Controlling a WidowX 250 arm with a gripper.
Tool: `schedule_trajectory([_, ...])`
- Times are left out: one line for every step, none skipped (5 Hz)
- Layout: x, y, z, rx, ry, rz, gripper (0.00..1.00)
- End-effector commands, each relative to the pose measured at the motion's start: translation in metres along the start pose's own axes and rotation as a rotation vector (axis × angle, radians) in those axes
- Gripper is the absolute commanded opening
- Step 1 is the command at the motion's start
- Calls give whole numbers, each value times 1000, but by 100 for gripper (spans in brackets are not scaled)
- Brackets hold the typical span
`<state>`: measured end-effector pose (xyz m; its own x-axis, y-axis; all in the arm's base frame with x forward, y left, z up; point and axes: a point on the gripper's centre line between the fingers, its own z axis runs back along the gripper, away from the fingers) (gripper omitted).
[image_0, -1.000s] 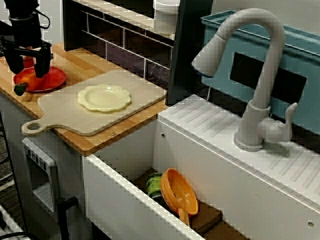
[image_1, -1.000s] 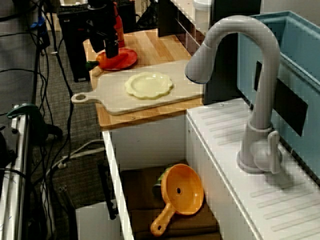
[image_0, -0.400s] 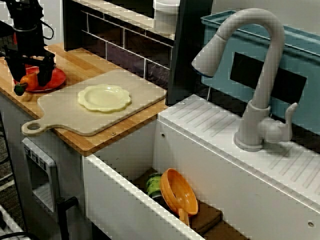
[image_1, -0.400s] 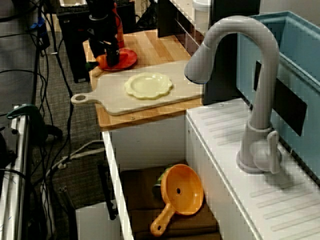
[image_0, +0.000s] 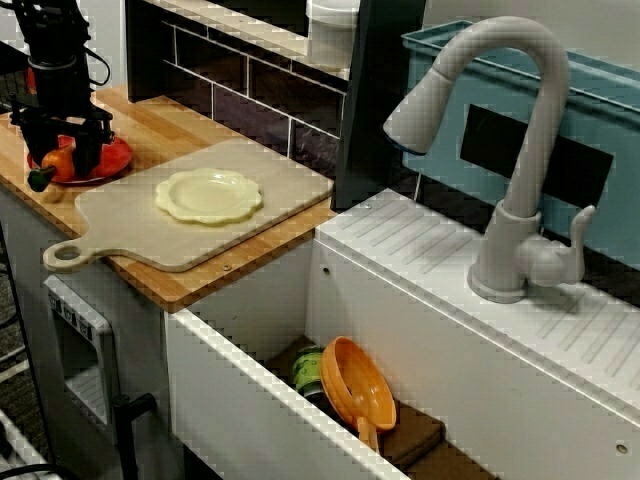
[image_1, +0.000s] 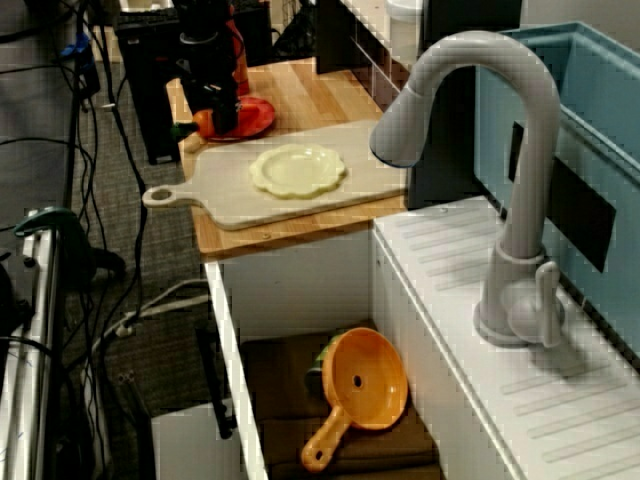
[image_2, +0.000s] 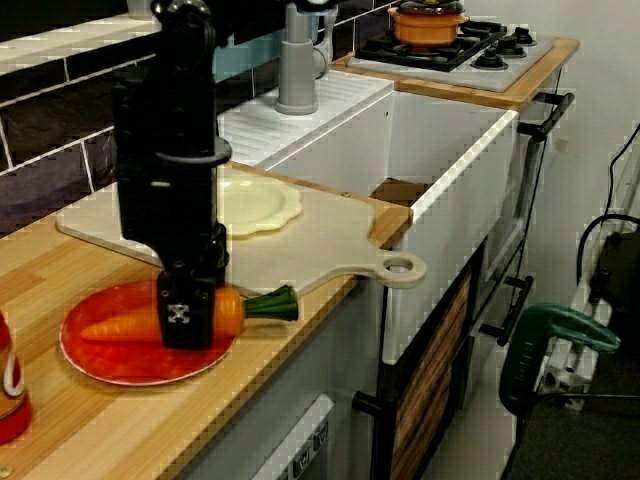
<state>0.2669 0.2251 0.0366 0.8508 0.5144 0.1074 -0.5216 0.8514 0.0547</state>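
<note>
The black gripper (image_2: 190, 318) is down on a red plate (image_2: 120, 372), right over a carrot (image_2: 120, 325). Its fingers stand on both sides of the carrot, one in front and one behind. In the view from the desk end the front finger hides the middle of the carrot, so I cannot tell if the gripper is squeezing it or just standing around it. The carrot lies flat on the plate, and its green top sticks out past the rim. The plate sits on a wooden desk (image_2: 90, 440). Just beside it lies a pale cutting board (image_2: 320, 250) with a round hole in its handle. A yellow plate (image_2: 255, 205) rests on the board. Past the board is a big white sink (image_2: 450, 170) with a grey tap (image_0: 515, 150). An orange strainer (image_1: 365, 380) lies down in the sink. Far off is a stove (image_2: 450, 55) with an orange pot (image_2: 428, 22) on it. Dark tiles (image_0: 250, 100) cover the wall behind the desk, and black cables (image_1: 100, 300) lie on the floor.
</note>
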Motion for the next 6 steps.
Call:
schedule_trajectory([22,-3,27,-4,-45,8,0])
schedule_trajectory([33,-12,44,-8,-52,15,0])
schedule_trajectory([43,-16,78,-52,-46,2,0])
schedule_trajectory([43,-22,102,-89,-47,-40,0])
schedule_trajectory([40,-35,119,-99,-43,-89,0])
schedule_trajectory([32,-48,142,-111,-47,-131,0])
